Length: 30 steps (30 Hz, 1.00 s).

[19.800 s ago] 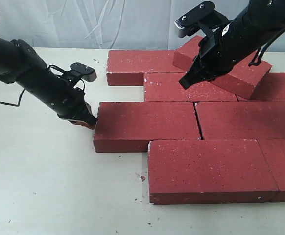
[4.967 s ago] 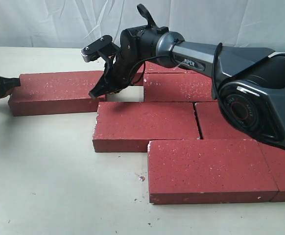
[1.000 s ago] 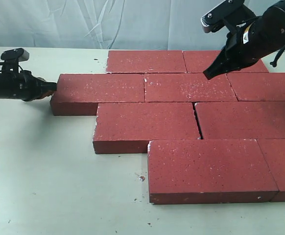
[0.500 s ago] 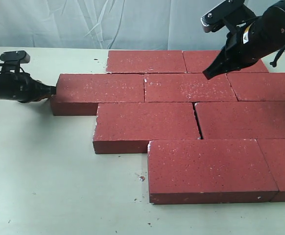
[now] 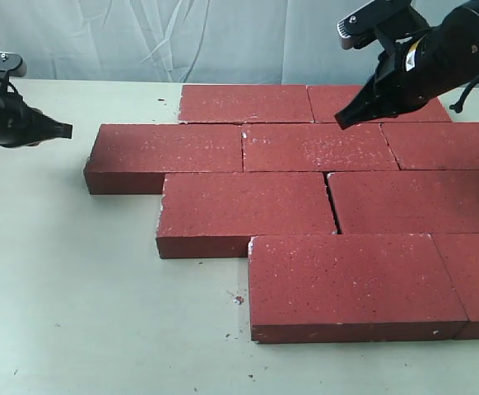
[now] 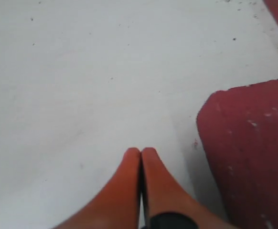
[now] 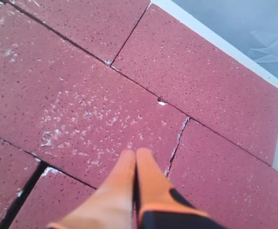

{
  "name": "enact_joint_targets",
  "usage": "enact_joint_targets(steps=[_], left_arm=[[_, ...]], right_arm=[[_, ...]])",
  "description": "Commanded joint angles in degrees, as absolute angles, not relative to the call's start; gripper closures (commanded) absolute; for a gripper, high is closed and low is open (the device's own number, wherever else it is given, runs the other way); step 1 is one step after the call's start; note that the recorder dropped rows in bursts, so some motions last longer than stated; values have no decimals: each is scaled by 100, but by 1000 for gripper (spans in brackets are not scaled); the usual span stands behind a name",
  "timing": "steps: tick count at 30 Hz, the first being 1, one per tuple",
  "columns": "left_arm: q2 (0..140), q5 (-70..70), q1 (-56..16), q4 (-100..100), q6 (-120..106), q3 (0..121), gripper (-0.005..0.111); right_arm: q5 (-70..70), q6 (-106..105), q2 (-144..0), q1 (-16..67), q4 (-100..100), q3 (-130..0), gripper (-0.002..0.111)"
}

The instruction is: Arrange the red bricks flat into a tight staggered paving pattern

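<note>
So, table (image 5: 91, 329): pale and matte, the widest thing in view, with everything else on or over it.
Backdrop (image 5: 141, 37): a whitish, creased sheet behind the table's far edge.
Red bricks (image 5: 248, 210): nine by my count, all lying flat in four staggered rows on the right part of the table (two at the back, then three, two, and two nearest the camera, some cut off by the frame edge). The joints are mostly closed, with a thin dark gap between the pair in the third row.
Leftmost brick (image 5: 165, 155): the end of the three-brick row, reaching furthest toward my left side.
Right pincer (image 5: 339, 124): my orange fingers (image 7: 124, 167) are pressed together with nothing between them. The tip points down near the seam between the back row and the three-brick row, and it does not touch the surface.
Left pincer (image 5: 67, 130): likewise closed and empty, held over bare table, near the leftmost brick's end but apart from it.
Crumb (image 5: 238, 299): a tiny red chip on the table, just beside the front row's left brick.
</note>
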<state>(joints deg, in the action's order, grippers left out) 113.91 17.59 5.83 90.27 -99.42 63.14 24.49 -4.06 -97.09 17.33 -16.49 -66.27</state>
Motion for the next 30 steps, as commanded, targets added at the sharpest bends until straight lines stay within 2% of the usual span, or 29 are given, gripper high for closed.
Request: enact_joint_targets(steps=[1, 5, 11, 15, 21, 26, 30], left_arm=[[10838, 2332, 581, 8401, -9518, 6169, 107], [10443, 3304, 568, 7516, -8945, 6169, 107], [10097, 3963, 484, 7375, -8799, 6169, 107], [9914, 3542, 61, 6712, -8247, 6169, 107], [9494, 2498, -1034, 5311, -7003, 6212, 107], [9360, 2463, -1438, 4256, -6345, 6478, 107], [9360, 3490, -1438, 2679, -4649, 6703, 107]], right_arm=[[2363, -395, -9663, 1725, -1580, -6599, 109], [2363, -395, -9663, 1725, -1515, -6599, 109], [2351, -508, -9663, 1747, -746, -6599, 109], [2556, -1112, -9663, 1961, -330, -6599, 109], [2703, -2755, -9663, 2402, 435, -6666, 109], [3716, -3238, -9663, 2466, 894, -7211, 109], [4804, -3214, -9663, 2344, 854, -7781, 109]])
